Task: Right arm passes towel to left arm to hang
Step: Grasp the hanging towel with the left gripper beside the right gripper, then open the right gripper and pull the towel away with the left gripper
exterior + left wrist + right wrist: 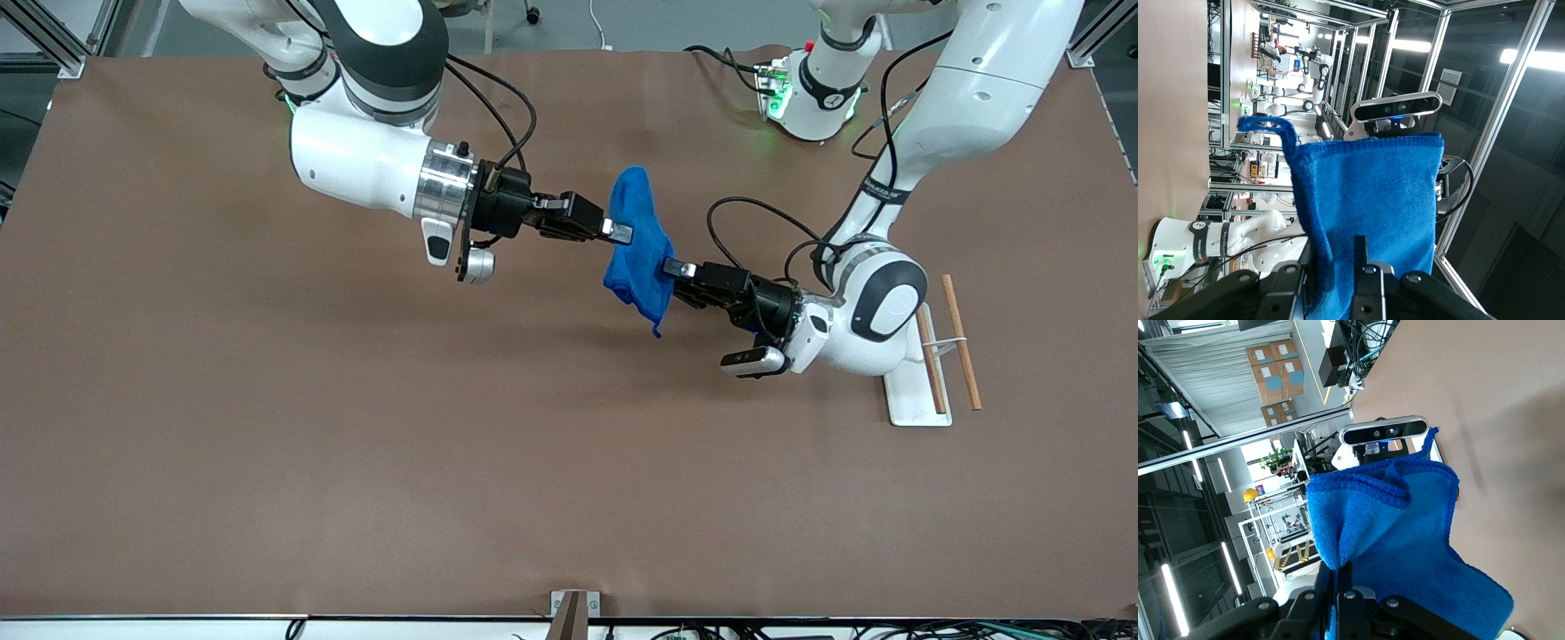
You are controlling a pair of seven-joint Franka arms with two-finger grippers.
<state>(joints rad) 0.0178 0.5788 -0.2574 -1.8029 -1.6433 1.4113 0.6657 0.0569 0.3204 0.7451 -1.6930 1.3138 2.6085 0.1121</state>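
Note:
The blue towel [636, 244] hangs in the air over the middle of the table, between the two grippers. My right gripper [622, 233], on the arm with the silver wrist ring, is shut on the towel's upper part. In the right wrist view its fingers [1350, 577] pinch a fold of the towel [1405, 527]. My left gripper [669, 267] is level with the towel's lower half. In the left wrist view the gripper [1332, 243] is open, and one edge of the towel [1371, 193] hangs between its fingers. The corner loop [1261, 123] sticks out at one side.
A hanging rack with a white base [916, 396] and two wooden rods [962, 342] stands at the left arm's end of the table, beside the left arm's wrist. The left arm's base [813, 89] stands at the table's top edge.

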